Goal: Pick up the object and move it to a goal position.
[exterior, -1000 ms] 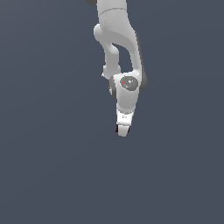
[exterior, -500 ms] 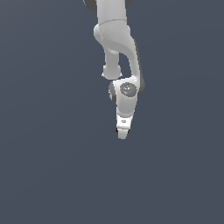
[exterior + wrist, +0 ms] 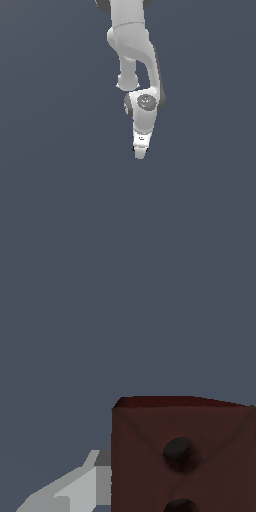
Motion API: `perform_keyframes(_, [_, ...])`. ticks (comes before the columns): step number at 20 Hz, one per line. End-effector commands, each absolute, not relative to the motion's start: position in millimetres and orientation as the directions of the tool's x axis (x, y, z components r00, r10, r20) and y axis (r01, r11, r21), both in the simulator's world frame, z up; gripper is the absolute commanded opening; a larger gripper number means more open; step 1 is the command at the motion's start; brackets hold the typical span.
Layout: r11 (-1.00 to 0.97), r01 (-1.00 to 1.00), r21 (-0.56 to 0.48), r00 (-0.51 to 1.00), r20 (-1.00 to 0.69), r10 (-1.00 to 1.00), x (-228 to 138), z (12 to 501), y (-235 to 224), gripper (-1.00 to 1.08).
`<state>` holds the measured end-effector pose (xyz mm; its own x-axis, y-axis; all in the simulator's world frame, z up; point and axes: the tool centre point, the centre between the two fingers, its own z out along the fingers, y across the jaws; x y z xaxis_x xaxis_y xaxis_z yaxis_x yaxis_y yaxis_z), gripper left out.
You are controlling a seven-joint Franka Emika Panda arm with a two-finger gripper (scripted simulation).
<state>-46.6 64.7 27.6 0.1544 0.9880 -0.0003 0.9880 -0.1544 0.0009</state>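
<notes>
My white gripper (image 3: pixel 140 151) points down in the middle of the exterior view, at the end of the white arm (image 3: pixel 134 45). It is shut on the object, a dark reddish-brown block with darker round patches. In the exterior view only a tiny reddish speck of the object (image 3: pixel 134 148) shows at the side of the fingers. In the wrist view the object (image 3: pixel 185 456) fills a large part of the picture, pressed against one light grey finger (image 3: pixel 75 491). The other finger is hidden behind the block.
A plain dark grey-blue surface (image 3: pixel 55 190) fills the background in both views. No other objects, edges or goal marker show.
The gripper has moved slightly lower in the exterior view and the arm has stretched a little. The block stays in the fingers.
</notes>
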Motion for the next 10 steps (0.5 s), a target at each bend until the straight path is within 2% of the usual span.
perform_keyframes(1, [-0.154, 0.988, 0.001, 0.154, 0.000, 0.988, -47, 28, 65, -1.00])
perform_keyframes(10, [-0.154, 0.988, 0.001, 0.154, -0.001, 0.988, -68, 39, 100, -1.00])
